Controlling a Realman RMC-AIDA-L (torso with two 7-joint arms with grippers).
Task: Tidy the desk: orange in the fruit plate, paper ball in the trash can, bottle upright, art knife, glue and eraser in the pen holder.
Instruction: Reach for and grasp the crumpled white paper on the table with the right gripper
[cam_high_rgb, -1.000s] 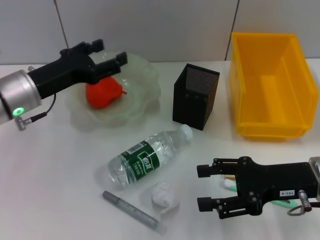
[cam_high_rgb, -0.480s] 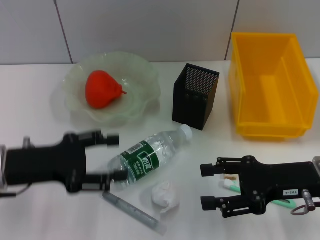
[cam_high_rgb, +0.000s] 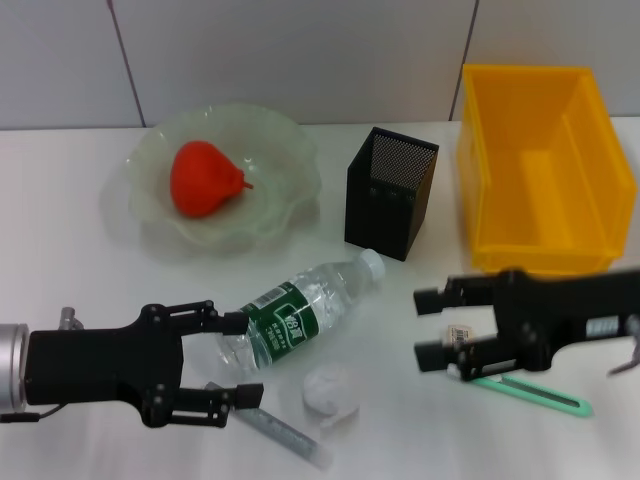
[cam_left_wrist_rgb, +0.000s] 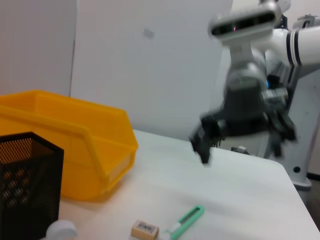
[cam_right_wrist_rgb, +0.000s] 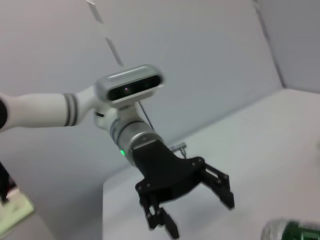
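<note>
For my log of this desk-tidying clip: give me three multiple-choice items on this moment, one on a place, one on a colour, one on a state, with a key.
1. Where is the orange?
A. In the fruit plate
B. In the trash can
C. On the table by the bottle

2. What colour is the trash can?
A. Black
B. Yellow
C. Pale green

3. How is the bottle?
A. Upright beside the pen holder
B. Inside the trash can
C. Lying on its side

Key: 1 A, the red-orange fruit rests inside the scalloped bowl. 2 B, the large bin at the right of the head view is bright yellow. 3 C, the bottle lies flat with its cap toward the pen holder, its base below the open fingers of the left gripper. The right gripper, also open, hangs near the eraser.
</note>
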